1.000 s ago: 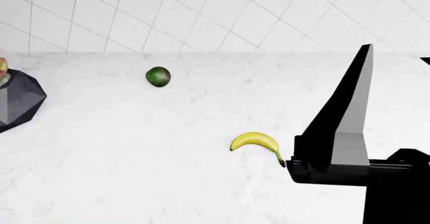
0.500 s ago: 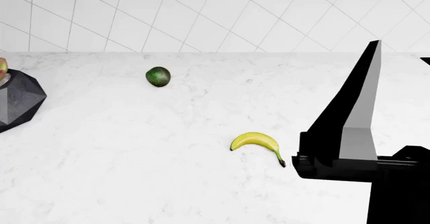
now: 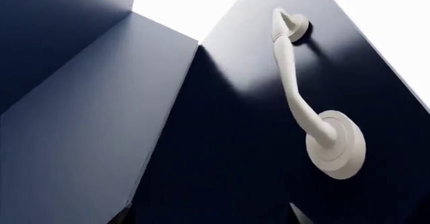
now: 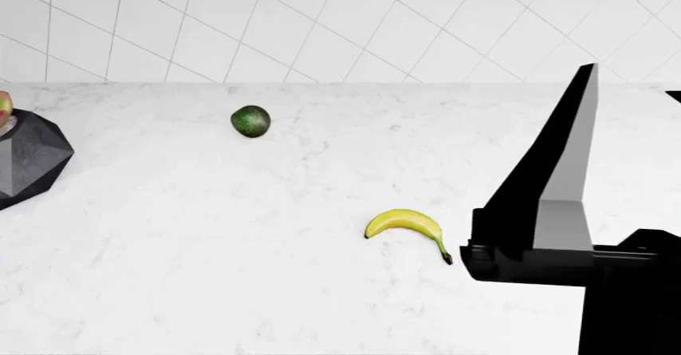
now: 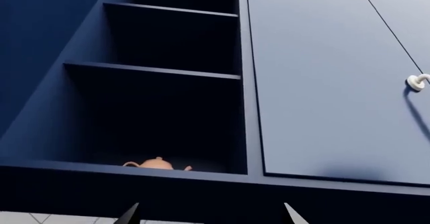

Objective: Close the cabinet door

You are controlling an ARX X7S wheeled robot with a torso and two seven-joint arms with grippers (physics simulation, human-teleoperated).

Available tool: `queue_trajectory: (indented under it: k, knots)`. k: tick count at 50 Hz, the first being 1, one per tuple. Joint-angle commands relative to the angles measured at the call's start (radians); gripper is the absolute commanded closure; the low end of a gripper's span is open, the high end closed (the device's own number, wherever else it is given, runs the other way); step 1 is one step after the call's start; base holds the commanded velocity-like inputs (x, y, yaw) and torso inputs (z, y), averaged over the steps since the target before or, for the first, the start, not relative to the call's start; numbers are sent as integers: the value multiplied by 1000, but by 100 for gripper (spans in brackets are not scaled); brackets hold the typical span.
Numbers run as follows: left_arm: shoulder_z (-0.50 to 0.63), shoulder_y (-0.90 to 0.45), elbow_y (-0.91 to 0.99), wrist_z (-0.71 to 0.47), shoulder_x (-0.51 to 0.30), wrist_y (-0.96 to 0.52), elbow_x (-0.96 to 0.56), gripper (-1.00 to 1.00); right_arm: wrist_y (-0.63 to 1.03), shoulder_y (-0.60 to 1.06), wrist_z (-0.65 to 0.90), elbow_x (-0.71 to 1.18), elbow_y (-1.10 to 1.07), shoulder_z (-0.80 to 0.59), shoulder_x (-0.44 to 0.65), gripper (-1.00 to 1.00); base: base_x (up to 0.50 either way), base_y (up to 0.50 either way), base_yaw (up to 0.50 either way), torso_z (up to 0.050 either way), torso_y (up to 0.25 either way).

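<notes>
A dark blue cabinet door [image 3: 235, 133] with a curved white handle [image 3: 295, 83] fills the left wrist view, close in front of my left gripper [image 3: 209, 215], which is open and holds nothing. In the right wrist view the cabinet's left compartment [image 5: 168, 108] stands open, showing dark shelves and an orange teapot [image 5: 158, 163] on the bottom one. Beside it is a shut door [image 5: 323, 83] with a white handle [image 5: 418, 81]. My right gripper [image 5: 211, 214] is open and empty below the cabinet. The right arm [image 4: 553, 211] rises at the head view's right.
On the white marble counter [image 4: 213, 235] lie a banana [image 4: 407, 226] next to the right arm and an avocado [image 4: 250, 121] further back. A dark faceted bowl [image 4: 27, 163] sits at the left edge. A tiled wall [image 4: 319, 20] is behind.
In the head view the right arm shifted a little to the right and then slightly back left. The fruit and bowl have not moved.
</notes>
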Motion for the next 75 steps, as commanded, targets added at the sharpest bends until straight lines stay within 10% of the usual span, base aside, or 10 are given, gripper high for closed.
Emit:
queue_trajectory:
  k: [1, 22, 75]
  knots:
    - [-19, -35, -283, 90, 191, -68, -99, -100, 3, -1, 2, 4, 0, -2, 4, -100, 0, 0, 0, 11, 0]
    - [0, 19, -550, 172, 458, -133, -66, -100, -63, -62, -6, 15, 0, 52, -4, -100, 0, 0, 0, 1, 0]
    - [4, 149, -890, 308, 1088, -114, -21, -100, -860, -929, 290, 235, 0, 633, -6, -100, 0, 0, 0, 1, 0]
